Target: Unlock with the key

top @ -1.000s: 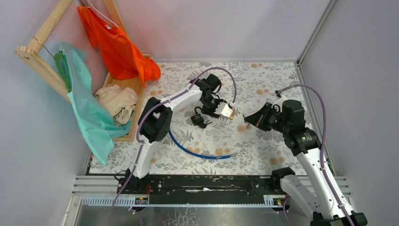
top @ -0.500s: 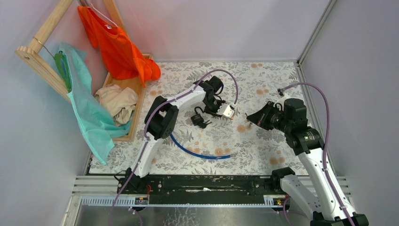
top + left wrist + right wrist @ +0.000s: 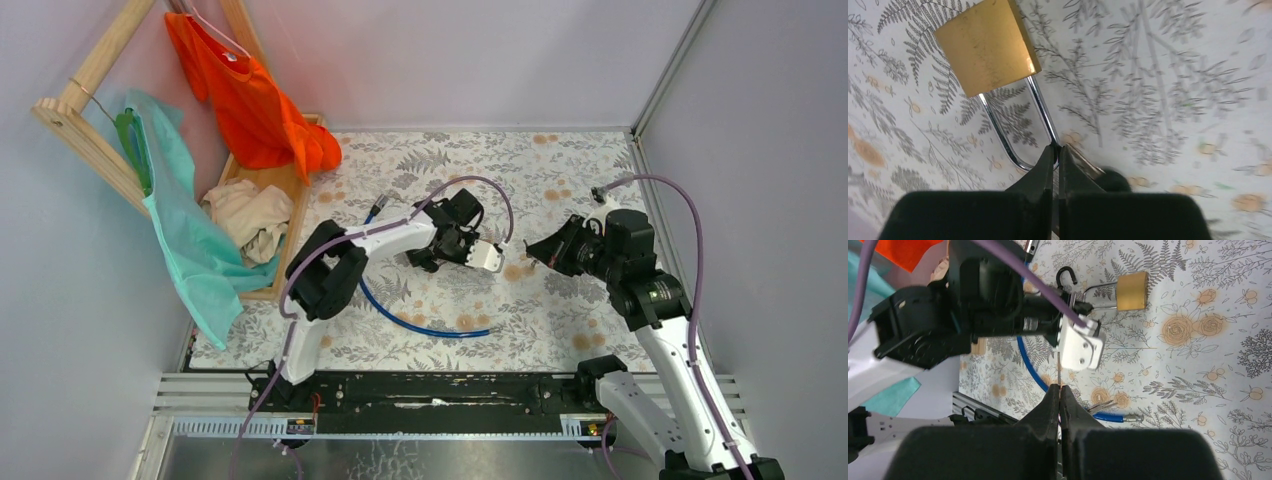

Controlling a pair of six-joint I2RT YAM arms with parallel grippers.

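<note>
Right now we see the key (image 3: 1060, 371) only as a thin silver sliver, its blade edge-on. It sticks straight out of the right gripper (image 3: 1060, 389), whose 2 fingers are pressed together on it, and the black head is hidden between them. Its long axis runs in line with those fingers. The tip points away from the right wrist toward the white housing (image 3: 1080, 345) on the left wrist, apart from it.

The brass padlock (image 3: 1131, 290) sits off to 1 side of that line, not ahead of the tip. Its long shackle (image 3: 1042, 112) reaches across to the left gripper (image 3: 1054, 147), which pinches the shackle's bend between closed tips. We cannot tell whether the padlock rests on the tablecloth (image 3: 560, 170). In the left wrist view a blurred dark shape (image 3: 1113, 181) lies just beside the fingers; we cannot identify it.

A stretch of floral cloth separates the 2 grippers. The right wall (image 3: 760, 200) stands near the right arm. The blue cable (image 3: 440, 333) curves on the near side of the left arm. The wooden rack (image 3: 100, 50) bounds the far left.
</note>
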